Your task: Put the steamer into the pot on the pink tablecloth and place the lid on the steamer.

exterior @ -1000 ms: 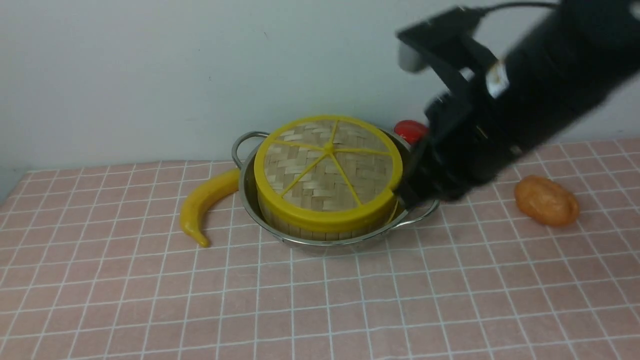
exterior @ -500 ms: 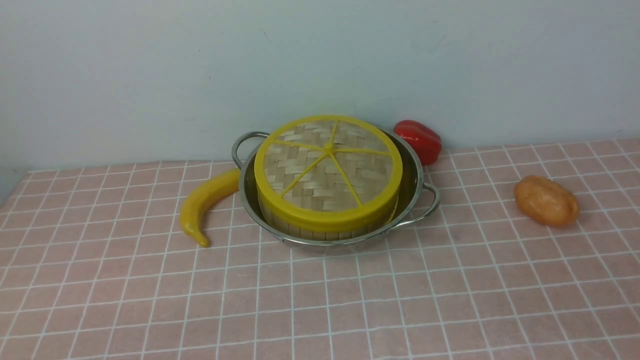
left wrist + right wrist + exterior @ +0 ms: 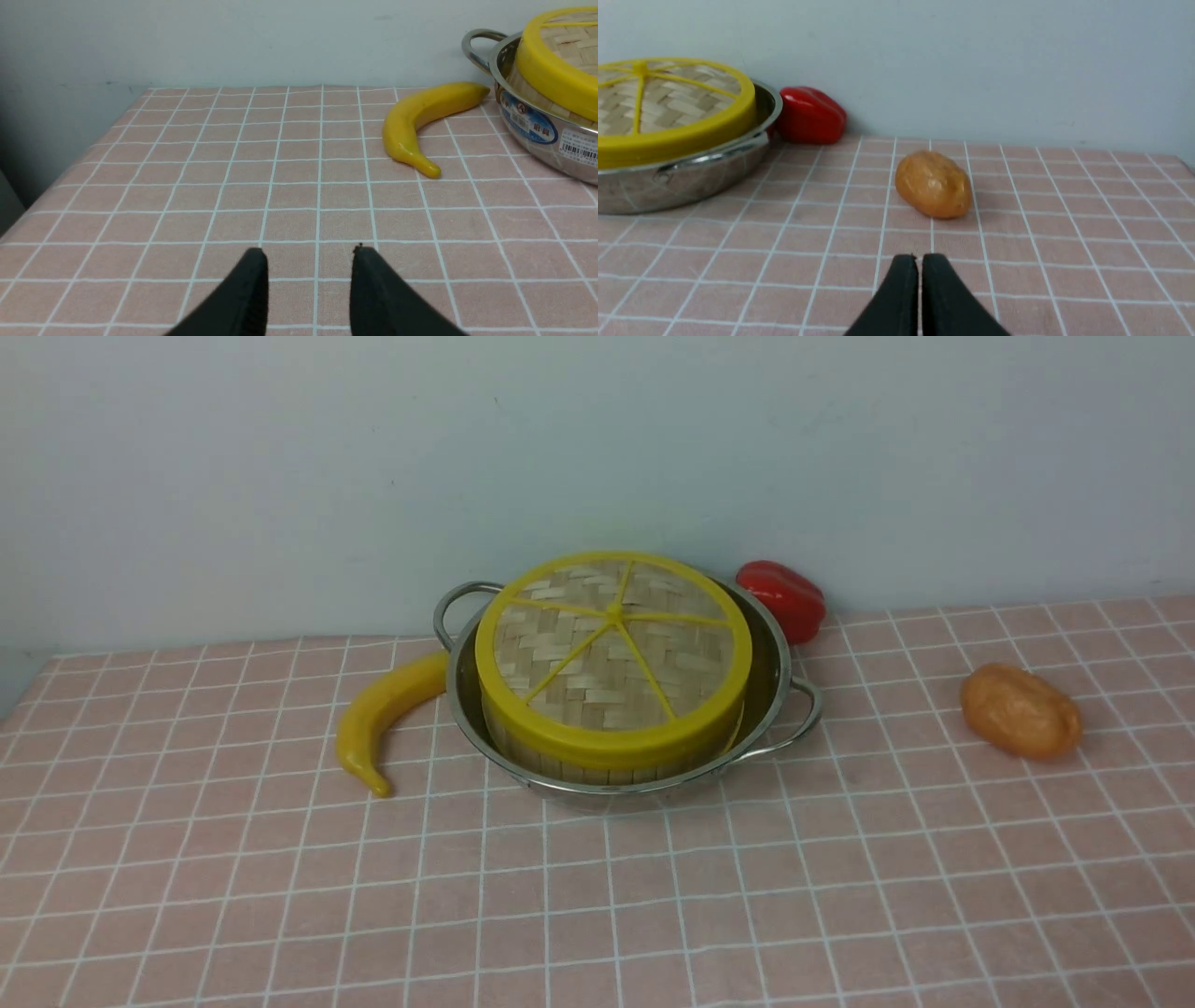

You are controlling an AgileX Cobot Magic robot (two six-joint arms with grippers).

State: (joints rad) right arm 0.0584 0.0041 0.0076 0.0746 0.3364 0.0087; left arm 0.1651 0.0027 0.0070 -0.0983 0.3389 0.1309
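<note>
The steel pot stands on the pink tablecloth near the back wall. Inside it sits the steamer, of which only the bamboo side wall shows. The woven lid with its yellow rim lies flat on top and hides what the steamer holds. Neither arm appears in the front view. My left gripper hovers open over bare cloth, well away from the pot. My right gripper is shut with nothing in it, well above the cloth, apart from the pot and lid.
A yellow banana lies against the pot's left side. A red pepper rests behind the pot by the wall. An orange potato-like lump lies to the right. The cloth's left edge drops off beyond the left gripper.
The right arm, which stood beside the pot's right handle a second ago, has pulled back out of the front view. Pot, steamer and lid have not moved.
</note>
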